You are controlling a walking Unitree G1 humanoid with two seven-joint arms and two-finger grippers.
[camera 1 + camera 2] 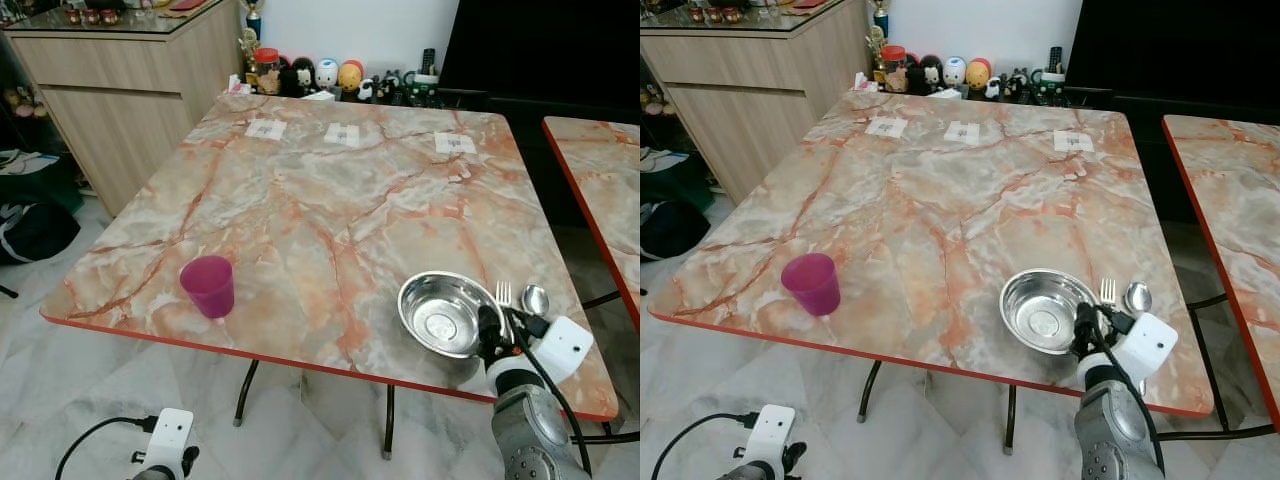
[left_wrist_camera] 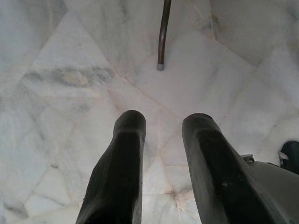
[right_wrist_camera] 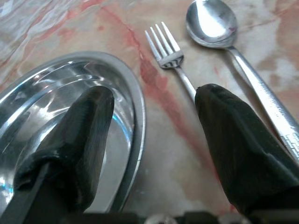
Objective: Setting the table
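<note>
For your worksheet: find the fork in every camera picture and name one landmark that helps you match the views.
Left eye view: the fork lies near the table's front right edge, between bowl and spoon.
Right eye view: fork, same spot.
Left wrist view: floor and a table leg; no fork.
Right wrist view: fork beyond the open right gripper.
Shared landmark: the steel bowl.

Fork (image 1: 504, 296) & spoon (image 1: 535, 299) handles hidden behind right gripper (image 1: 497, 325) and its white wrist camera (image 1: 562, 348). Paper tags (image 1: 342, 134) at table's far edge — print too small to read. Second table (image 1: 600, 190) cut off at right edge.
</note>
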